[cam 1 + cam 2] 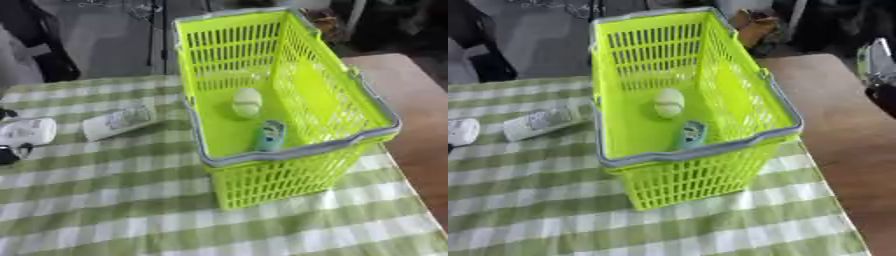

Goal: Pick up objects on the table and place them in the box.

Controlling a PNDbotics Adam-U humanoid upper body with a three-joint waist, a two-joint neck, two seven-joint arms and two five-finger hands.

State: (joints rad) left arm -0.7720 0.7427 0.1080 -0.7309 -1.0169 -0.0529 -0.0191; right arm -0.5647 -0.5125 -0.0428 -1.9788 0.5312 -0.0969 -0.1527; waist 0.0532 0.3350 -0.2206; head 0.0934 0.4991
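Lime-green basket (350, 100) on green-checked tablecloth (105, 200); pale egg-shaped object (247, 102) and blue-green tube (269, 136) lie inside; white tube (118, 121) left of basket; left hand (10, 152) at left edge, curled round white object (26, 131); right hand (878, 65) at right edge, fingers unclear.

The basket (289, 150) stands open-topped at the table's centre-right, its tall slatted walls barring any sideways entry, so the way in is from above; a pale oval thing (247, 102) and a blue thing (269, 135) take up part of its floor. At nine o'clock a white tube (118, 121) and a white object (26, 131) lie on the checked cloth (105, 210), whose six-o'clock stretch lies bare.
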